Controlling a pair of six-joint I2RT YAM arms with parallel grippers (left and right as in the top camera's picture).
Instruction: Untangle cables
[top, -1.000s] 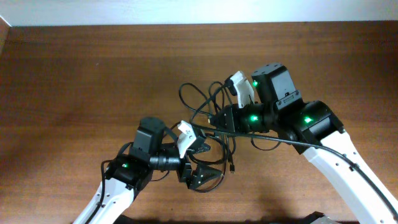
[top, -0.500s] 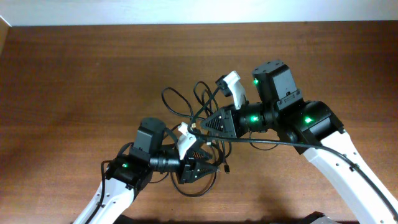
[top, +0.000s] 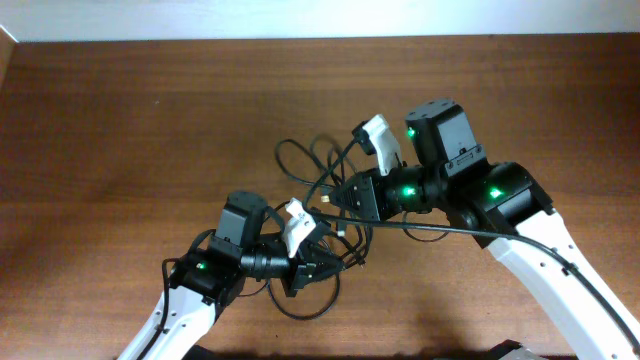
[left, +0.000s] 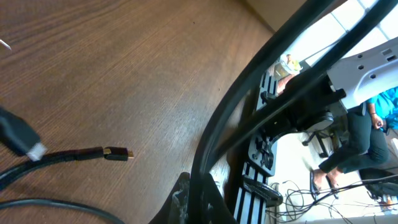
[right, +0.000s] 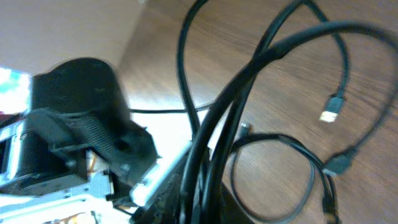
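Observation:
The cables (top: 300, 158) are thin black cords tangled between my two grippers, with loops spreading toward the far side and one loop (top: 300, 303) near the table's front. My left gripper (top: 316, 262) is shut on one strand (left: 208, 155), which runs up out of its fingers. My right gripper (top: 338, 198) is opening around two strands (right: 249, 68) of the same tangle. A gold-tipped plug (left: 116, 152) and a silver-tipped plug (left: 25, 142) lie on the wood. Another metal-tipped plug (right: 331, 112) hangs free in the right wrist view.
The brown wooden table (top: 120, 130) carries only the tangle. The two arms stand close, gripper almost against gripper; the left arm (right: 81, 137) fills the left of the right wrist view. The right arm's own thicker cord (top: 450, 228) crosses above the tangle.
My left gripper has closed from wide open onto a strand. The right gripper has shifted slightly left, and the far loops have slid left with it.

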